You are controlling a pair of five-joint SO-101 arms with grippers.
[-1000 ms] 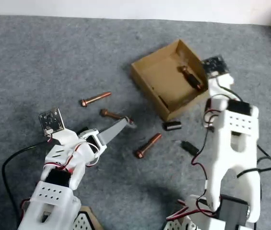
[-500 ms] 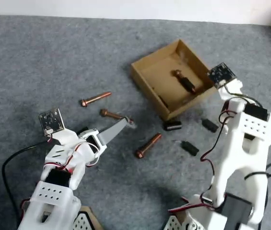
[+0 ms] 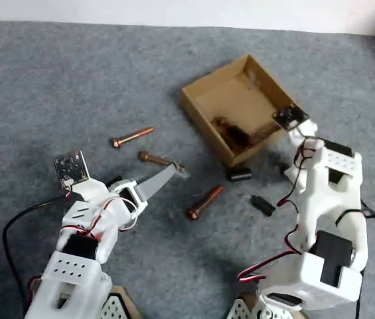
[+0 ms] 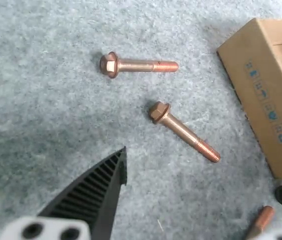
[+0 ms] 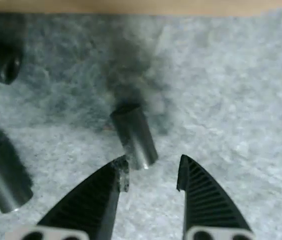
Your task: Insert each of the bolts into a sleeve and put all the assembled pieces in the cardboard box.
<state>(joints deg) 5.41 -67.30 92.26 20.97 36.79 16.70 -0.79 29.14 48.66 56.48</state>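
The sleeve [image 5: 135, 135] lies on its side on the grey carpet [image 3: 74, 80], just near of the cardboard box [image 3: 204, 126], at the right of the scene. It is a short, dark, hollow metal barrel with a paler, shiny end turned toward the right gripper [image 5: 150, 172]. That gripper hangs low over it, moderately open and holding nothing. The shiny end sits at one fingertip [image 5: 121, 172] rather than in the middle of the gap. A good pick probably means shifting sideways until the barrel is centred, straddling its round flanks rather than its ends, and closing gently, since it could roll away. Gripping toward one end would leave the bore free. Two other sleeves [image 3: 238, 174] [image 3: 263, 205] lie to the left. Three copper bolts [image 3: 133, 137] [image 3: 157, 159] [image 3: 204, 202] lie farther left, near the left gripper [image 3: 164, 178], which is fully open and empty.
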